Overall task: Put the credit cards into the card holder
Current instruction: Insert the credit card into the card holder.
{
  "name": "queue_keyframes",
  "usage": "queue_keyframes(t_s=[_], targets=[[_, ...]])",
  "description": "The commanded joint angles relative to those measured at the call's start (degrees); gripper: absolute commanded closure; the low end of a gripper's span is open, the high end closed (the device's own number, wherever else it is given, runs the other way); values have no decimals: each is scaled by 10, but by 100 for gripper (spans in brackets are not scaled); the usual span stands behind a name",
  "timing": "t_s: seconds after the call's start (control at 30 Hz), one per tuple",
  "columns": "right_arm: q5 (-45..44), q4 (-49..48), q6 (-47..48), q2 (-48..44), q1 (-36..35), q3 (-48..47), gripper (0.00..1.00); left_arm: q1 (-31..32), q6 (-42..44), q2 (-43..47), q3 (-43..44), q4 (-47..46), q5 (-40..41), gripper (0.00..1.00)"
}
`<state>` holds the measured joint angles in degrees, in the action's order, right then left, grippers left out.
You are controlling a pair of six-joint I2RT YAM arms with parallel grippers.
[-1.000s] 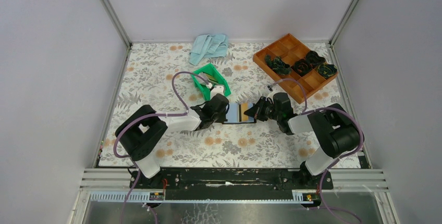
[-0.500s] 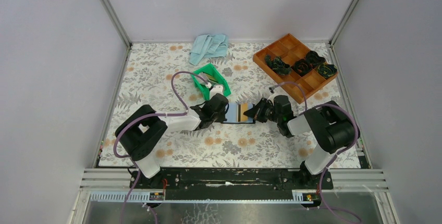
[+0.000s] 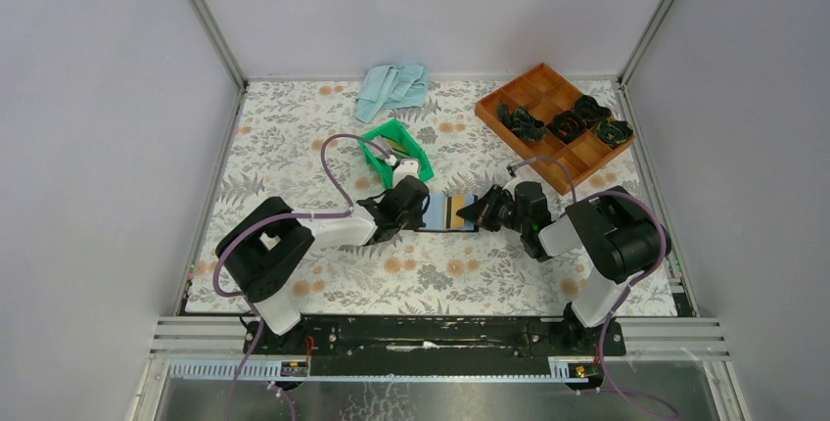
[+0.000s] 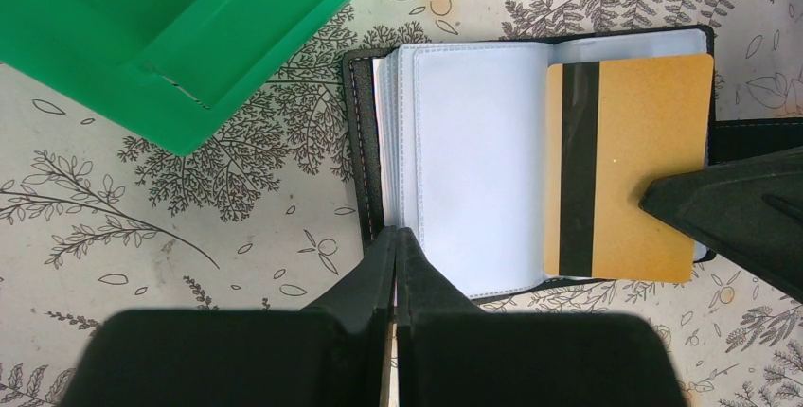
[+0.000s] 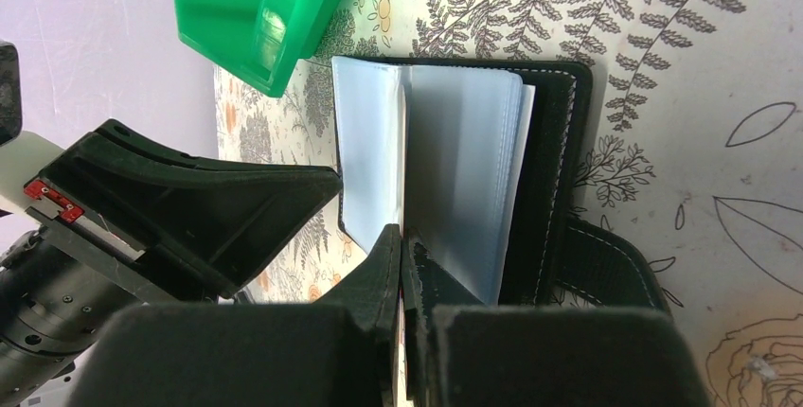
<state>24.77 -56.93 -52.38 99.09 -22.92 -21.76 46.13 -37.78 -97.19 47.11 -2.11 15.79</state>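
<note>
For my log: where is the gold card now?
Left wrist view: the gold card lies on the open card holder's right half, beside its clear sleeves and the right gripper.

Card holder (image 3: 452, 213) lies open. Credit card (image 4: 625, 166) lies on its right page. My left gripper (image 3: 416, 208) is at its left edge and my right gripper (image 3: 473, 213) at its right edge. Bin (image 3: 393, 152) is just behind-left of it, cloth (image 3: 392, 88) farther behind, and compartment tray (image 3: 554, 122) well behind-right.
</note>
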Motion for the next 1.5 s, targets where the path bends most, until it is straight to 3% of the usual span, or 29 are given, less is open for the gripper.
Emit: queue_keyframes(t_s=[0.0,0.63,1.03,1.47], targets=[[12,-19,-3,-12,-3,0,100,0,9,-8,-16,38,8,100],[20,-41,-15,-8,-4,3,100,0,9,-9,-14,39,7,100],[27,-105,-29,38,-4,12,100,1,7,-13,-12,39,3,100],[-2,-42,26,23,-9,12,100,1,7,-16,-8,39,4,100]])
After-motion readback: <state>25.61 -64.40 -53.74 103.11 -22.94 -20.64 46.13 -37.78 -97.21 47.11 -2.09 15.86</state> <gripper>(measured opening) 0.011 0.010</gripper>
